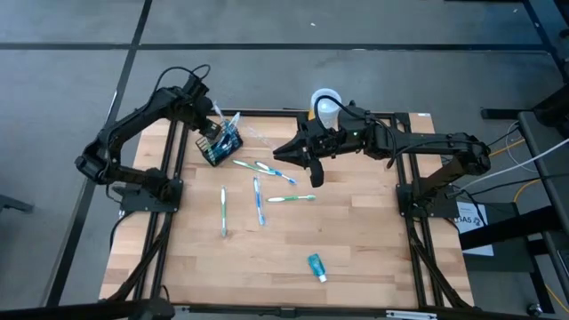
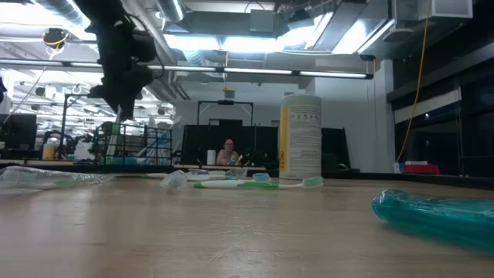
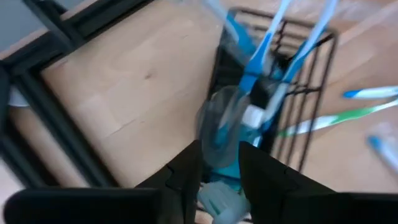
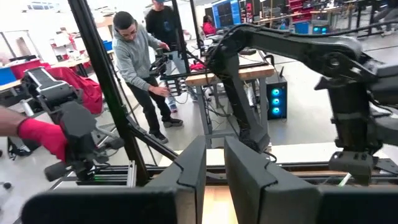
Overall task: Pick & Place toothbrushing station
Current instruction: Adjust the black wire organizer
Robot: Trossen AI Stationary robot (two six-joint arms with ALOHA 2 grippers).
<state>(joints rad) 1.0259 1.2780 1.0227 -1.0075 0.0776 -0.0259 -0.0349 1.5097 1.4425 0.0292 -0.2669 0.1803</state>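
The toothbrushing station (image 1: 222,145) is a small black wire holder at the table's far left, with blue toothbrushes sticking out of it; it also shows in the low view (image 2: 133,148) and the left wrist view (image 3: 292,81). My left gripper (image 1: 211,132) stands just over it, shut on a green-and-white toothbrush in a clear sleeve (image 3: 225,127). My right gripper (image 1: 300,156) hovers above the table's far middle, near the white-and-yellow cup (image 1: 326,105), its fingers (image 4: 249,174) almost together and empty. My left gripper pinches the green-and-white toothbrush with its clear sleeve (image 3: 222,163) between its two fingers, coming from above and pointing down. The toothbrush reaches forward past the fingertips toward the holder's wire top (image 3: 273,74). Which end it holds, I cannot tell.
Several toothbrushes (image 1: 259,200) lie loose on the middle of the wooden table, some green (image 1: 292,198). A teal toothpaste tube (image 1: 316,266) lies near the front edge and close in the low view (image 2: 436,212). People stand in the room beyond (image 4: 140,56).
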